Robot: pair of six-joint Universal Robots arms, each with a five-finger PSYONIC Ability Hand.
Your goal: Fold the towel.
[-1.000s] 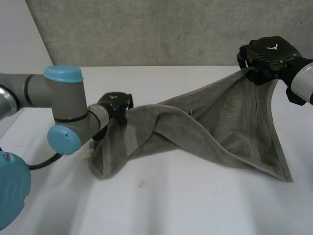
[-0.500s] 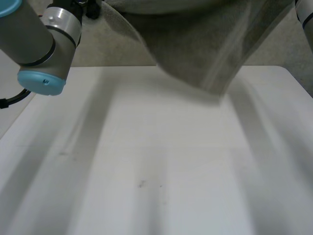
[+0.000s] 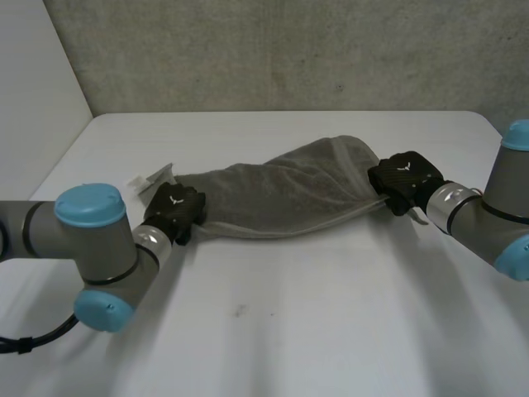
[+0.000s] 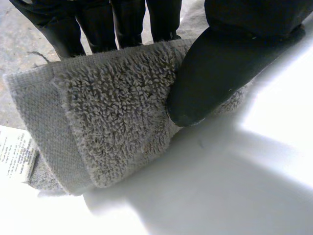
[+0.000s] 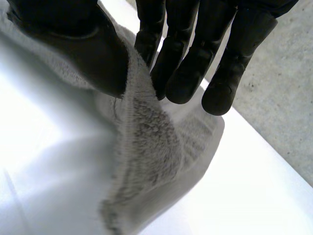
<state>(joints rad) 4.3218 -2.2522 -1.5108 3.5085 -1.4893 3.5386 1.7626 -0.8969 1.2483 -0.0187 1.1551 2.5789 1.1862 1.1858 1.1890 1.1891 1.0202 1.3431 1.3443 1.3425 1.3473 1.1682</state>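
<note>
The grey towel (image 3: 281, 192) hangs low over the middle of the white table (image 3: 331, 331), stretched between my two hands. My left hand (image 3: 172, 211) holds its left end; in the left wrist view the thumb (image 4: 215, 73) presses the terry corner (image 4: 117, 112) against the fingers (image 4: 98, 24) behind it. My right hand (image 3: 402, 180) holds the right end. In the right wrist view the thumb (image 5: 88, 49) and fingers (image 5: 195, 63) pinch the towel's edge (image 5: 146, 137), which hangs down to the table.
A white care label (image 3: 153, 178) sticks out at the towel's left end, also seen as printed label (image 4: 14, 156) beside my left hand. A grey concrete wall (image 3: 289, 50) runs behind the table's far edge.
Both hands swung the towel up high and have come back down. It now hangs low over the table, no longer draped between a raised right hand and a lower left hand.
</note>
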